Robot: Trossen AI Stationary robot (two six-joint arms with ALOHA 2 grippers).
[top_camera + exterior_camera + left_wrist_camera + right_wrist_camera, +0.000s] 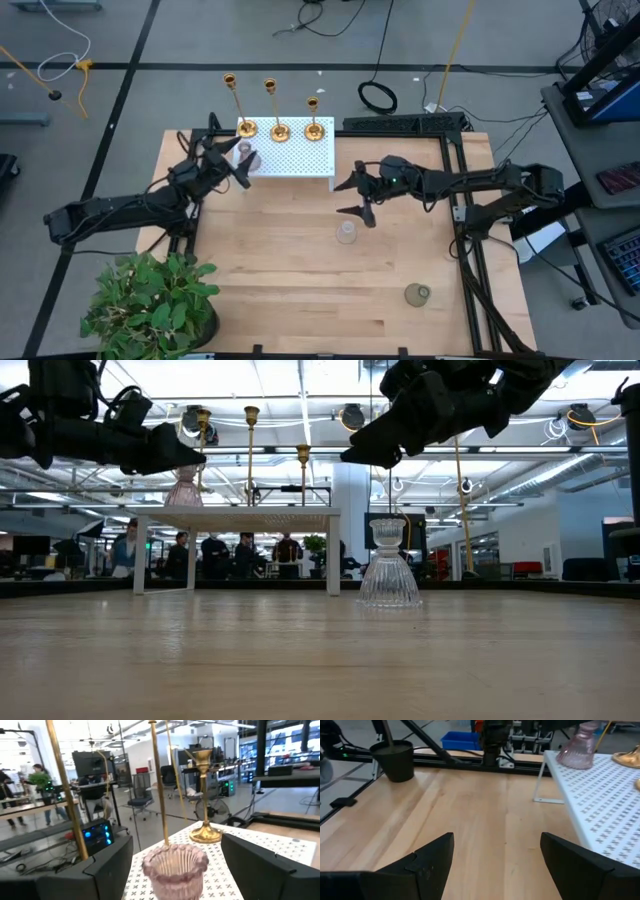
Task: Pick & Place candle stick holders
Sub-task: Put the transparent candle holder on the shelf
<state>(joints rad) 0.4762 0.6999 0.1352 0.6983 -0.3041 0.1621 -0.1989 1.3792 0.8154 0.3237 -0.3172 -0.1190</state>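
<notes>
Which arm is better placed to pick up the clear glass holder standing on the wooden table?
Right. The right gripper hangs open just above the clear glass holder; the left gripper is at the white shelf.

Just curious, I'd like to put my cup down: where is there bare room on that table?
Free: the bare wood between the potted plant and clear glass holder. Crowded: the white perforated shelf with three gold candlesticks.

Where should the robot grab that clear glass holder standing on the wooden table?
Probably at the narrow neck of the clear glass holder, between its small cup and flared skirt. It stands upright and alone on the table, so the open right gripper above could descend and close from two sides; the wide skirt is likely too broad.
</notes>
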